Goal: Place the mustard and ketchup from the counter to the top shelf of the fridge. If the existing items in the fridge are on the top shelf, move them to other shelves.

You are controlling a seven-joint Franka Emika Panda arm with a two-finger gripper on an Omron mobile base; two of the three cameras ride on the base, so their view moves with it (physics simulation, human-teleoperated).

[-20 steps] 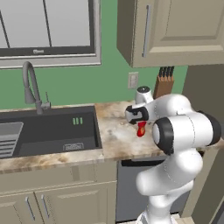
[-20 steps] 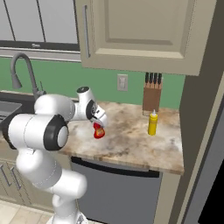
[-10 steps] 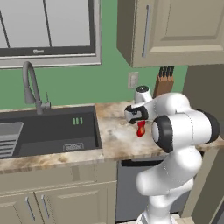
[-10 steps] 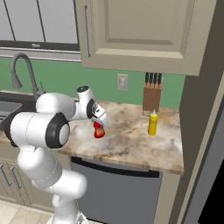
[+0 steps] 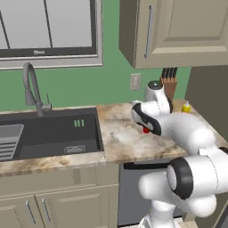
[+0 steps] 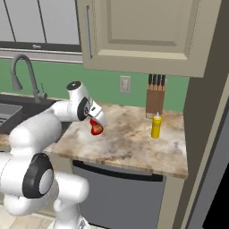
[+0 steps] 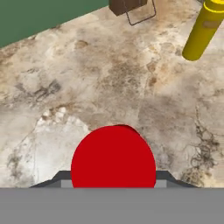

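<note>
the gripper is clamped around the ketchup, held above the counter at the centre-left of the right base view. the mustard stands on the counter to its right, just in front of the knife block.

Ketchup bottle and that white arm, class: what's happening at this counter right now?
The gripper is closed around the ketchup, holding it over the counter. The mustard stands upright on the stone near the knife block, untouched. Neither bottle has reached the fridge.
</note>
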